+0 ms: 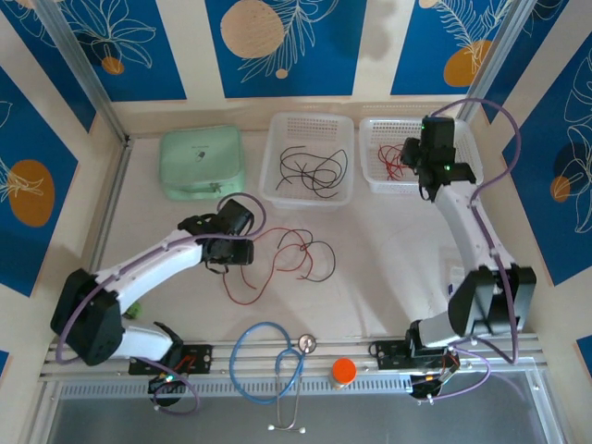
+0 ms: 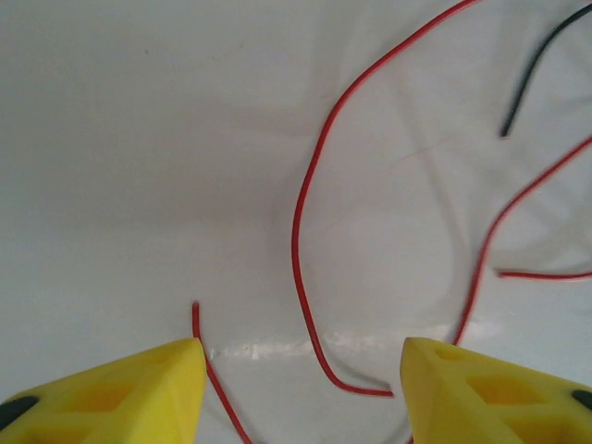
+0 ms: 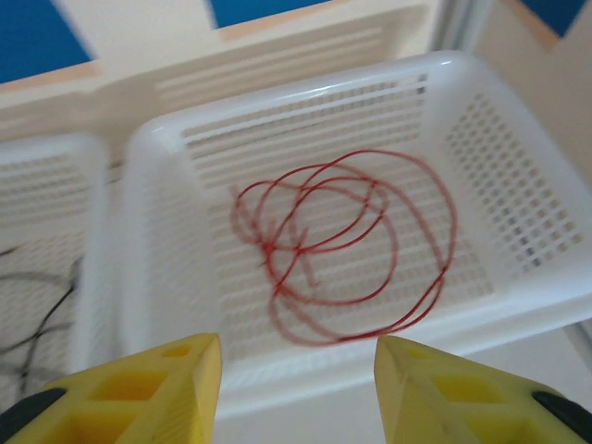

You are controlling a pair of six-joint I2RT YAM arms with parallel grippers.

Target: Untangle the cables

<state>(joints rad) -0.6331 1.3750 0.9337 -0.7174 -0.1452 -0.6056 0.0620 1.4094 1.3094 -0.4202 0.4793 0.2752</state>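
Both sets of jaws stand apart, empty; the cables [image 1: 294,250] on the tabletop [image 1: 388,277] lie just ahead of the left jaws

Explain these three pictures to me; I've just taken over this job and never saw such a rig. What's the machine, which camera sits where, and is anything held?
Two robot arms are bolted at the near edge of the table. The top view looks down from above and behind them. The other two pictures come from a camera on each wrist; the yellow wedges are that gripper's fingers. The left gripper hangs open over loose red cables on the table. The right gripper is open above the right basket, where coiled red cables lie. The middle basket holds black cables. Also there: a green case, a blue stethoscope, a small orange object. Nothing is held.
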